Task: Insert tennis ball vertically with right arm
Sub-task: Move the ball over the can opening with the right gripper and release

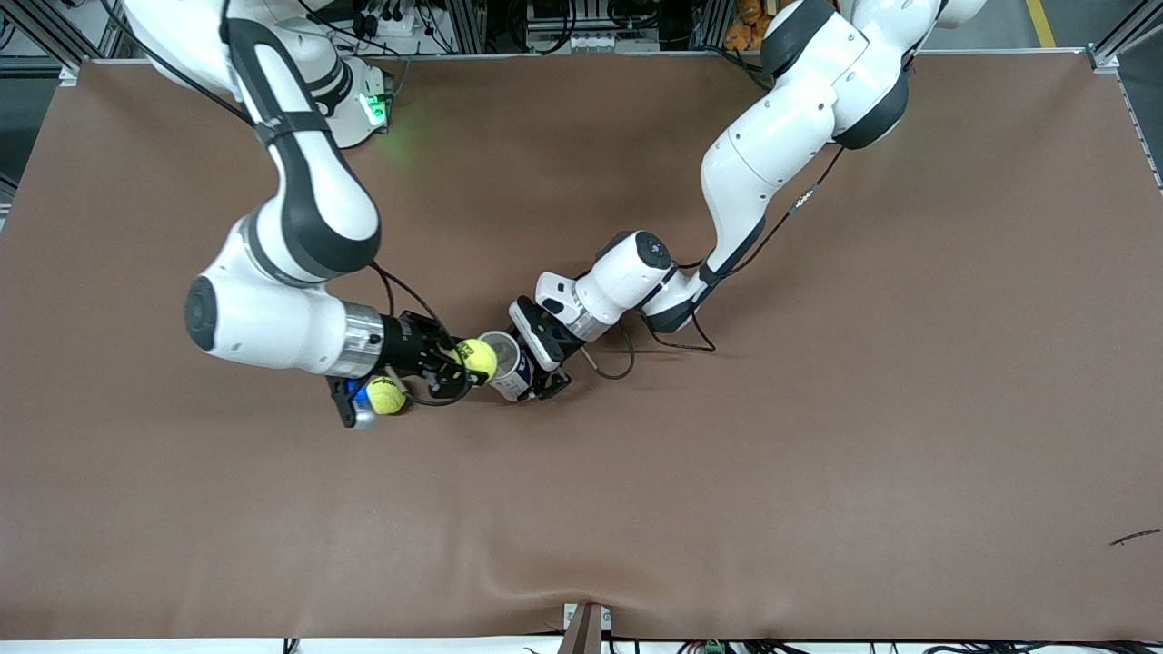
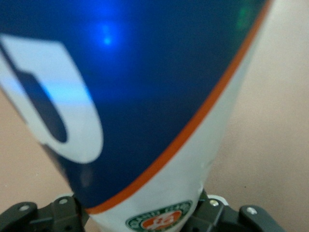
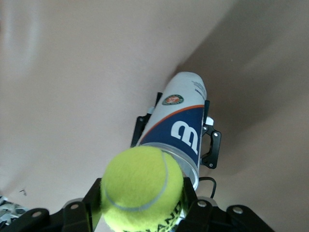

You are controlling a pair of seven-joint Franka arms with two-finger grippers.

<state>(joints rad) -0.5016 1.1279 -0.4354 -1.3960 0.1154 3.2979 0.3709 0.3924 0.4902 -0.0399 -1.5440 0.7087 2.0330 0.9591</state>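
My right gripper (image 1: 462, 363) is shut on a yellow-green tennis ball (image 1: 479, 356), which fills the space between its black fingers (image 3: 77, 215). The ball (image 3: 140, 186) sits right at the open mouth of a blue and white ball can (image 1: 509, 365). That can (image 3: 177, 123) is tilted, its mouth turned toward the ball. My left gripper (image 1: 534, 374) is shut on the can's body; its fingers (image 3: 212, 145) show on both sides of the can. In the left wrist view the can (image 2: 145, 96) fills almost everything, clamped in the left gripper (image 2: 145, 220).
A second tennis ball (image 1: 386, 396) lies on the brown table cloth (image 1: 727, 500) under my right wrist, beside its blue-lit attachment (image 1: 361, 400). A small dark mark (image 1: 1136, 537) lies near the left arm's end of the table. The cloth puckers at the near edge (image 1: 545, 581).
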